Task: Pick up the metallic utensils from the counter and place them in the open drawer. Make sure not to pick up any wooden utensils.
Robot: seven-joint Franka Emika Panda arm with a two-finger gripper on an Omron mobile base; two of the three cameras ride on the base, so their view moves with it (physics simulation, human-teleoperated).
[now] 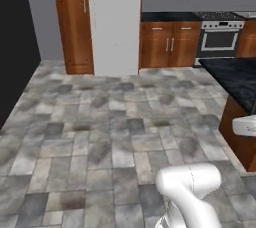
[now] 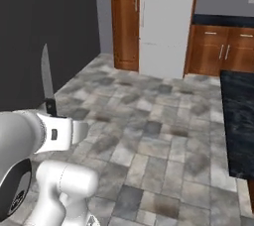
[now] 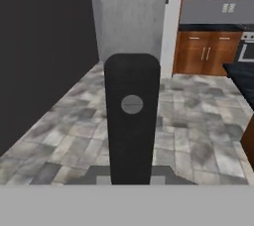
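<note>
While the table knife (image 2: pixel 46 79) stands upright above the arm's wrist in the right base view, its grey blade points at the ceiling and its darker handle sinks toward the hand. Seen from the hand view, that dark handle (image 3: pixel 132 121) with a round grey rivet rises straight up from the bottom centre, so the gripper (image 3: pixel 132 180) has the knife pinched between nearly closed jaws; the fingertips themselves show on either side of the handle. Black stone of the counter (image 2: pixel 240 121) lies off to the right, well apart from the knife, with its reddish-brown base (image 1: pixel 240 132) showing in the left base view. Grey stone floor tiles (image 1: pixel 100 122) spread beneath. Beyond stand a pale refrigerator (image 1: pixel 114 22), reddish-brown wall cabinets (image 1: pixel 169 44) and a steel oven (image 1: pixel 219 39). A dark wall (image 2: pixel 44 31) closes the left side.
</note>
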